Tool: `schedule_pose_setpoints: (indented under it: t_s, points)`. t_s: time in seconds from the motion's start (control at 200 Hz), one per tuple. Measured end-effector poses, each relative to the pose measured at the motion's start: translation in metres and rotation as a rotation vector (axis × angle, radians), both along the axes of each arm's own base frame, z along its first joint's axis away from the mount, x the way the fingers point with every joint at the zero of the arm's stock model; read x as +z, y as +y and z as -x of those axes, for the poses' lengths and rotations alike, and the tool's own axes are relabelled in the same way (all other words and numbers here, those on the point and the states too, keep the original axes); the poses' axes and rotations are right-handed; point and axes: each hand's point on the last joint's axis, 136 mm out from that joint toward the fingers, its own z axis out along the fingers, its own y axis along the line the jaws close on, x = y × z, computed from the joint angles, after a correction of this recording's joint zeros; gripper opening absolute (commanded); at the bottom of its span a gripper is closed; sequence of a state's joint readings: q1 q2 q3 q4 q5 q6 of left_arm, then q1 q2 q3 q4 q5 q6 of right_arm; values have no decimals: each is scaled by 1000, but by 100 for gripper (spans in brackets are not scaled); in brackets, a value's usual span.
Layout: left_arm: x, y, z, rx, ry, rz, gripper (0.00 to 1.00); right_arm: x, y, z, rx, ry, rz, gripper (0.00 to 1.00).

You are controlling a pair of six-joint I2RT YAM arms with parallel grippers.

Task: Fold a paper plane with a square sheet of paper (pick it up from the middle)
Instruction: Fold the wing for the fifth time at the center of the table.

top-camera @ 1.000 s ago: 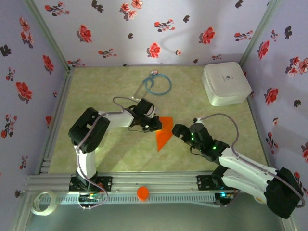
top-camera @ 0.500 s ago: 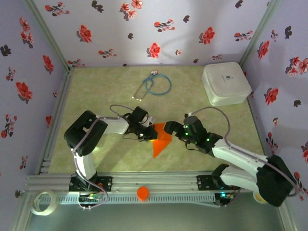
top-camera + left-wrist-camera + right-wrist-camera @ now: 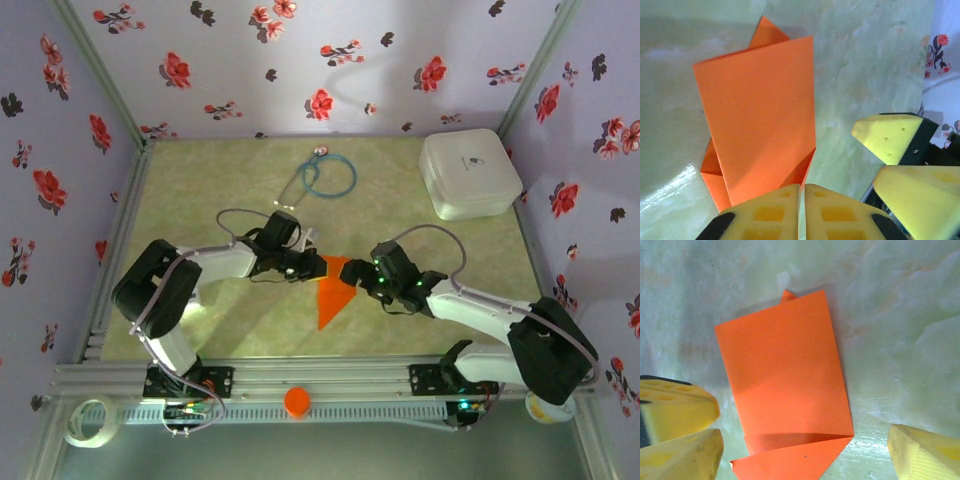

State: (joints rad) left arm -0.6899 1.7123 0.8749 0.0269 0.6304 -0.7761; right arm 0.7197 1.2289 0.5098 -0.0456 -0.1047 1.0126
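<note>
The square sheet of paper [image 3: 332, 293] lies on the green table, folded into a bright orange strip with a slanted flap [image 3: 785, 370]. My left gripper [image 3: 317, 268] rests at the paper's left upper corner. Its jaws are shut to a thin slit [image 3: 801, 192] through which the table shows, with the paper's edge [image 3: 760, 115] right in front of them. My right gripper [image 3: 350, 277] is open and comes in from the right. Its fingers [image 3: 925, 452] straddle the folded end of the paper [image 3: 805, 440]. The left gripper's yellow fingers [image 3: 675, 405] appear beside it.
A white rounded box [image 3: 469, 173] sits at the back right and a blue stethoscope [image 3: 328, 176] at the back middle. A small orange cap [image 3: 297, 401] rests on the front rail, with a tape roll [image 3: 88, 420] at the front left. Floral walls enclose the table.
My right arm swung left until its open fingers reached the paper, and they narrowed slightly. The left gripper drifted a little left, and the paper slid slightly toward the front.
</note>
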Motion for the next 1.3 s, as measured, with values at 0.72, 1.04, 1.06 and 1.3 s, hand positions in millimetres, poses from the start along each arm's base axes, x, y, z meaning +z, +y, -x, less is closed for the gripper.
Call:
schedule_pose_setpoints:
  t_s: [0.72,1.04,1.06,1.3]
  points:
    - [-32,3,-17,41,58,-41,5,-18,11,-3,-7,75,-44,73]
    - [-50,13,-15,63,96,-58,3,-21,16,-8,-8,107,-100,70]
    - [-50,12,-16,63,95,-56,3,-21,17,-8,-8,110,-104,69]
    - [-50,12,-17,66,88,-50,2,-15,25,-15,5,103,-167,65]
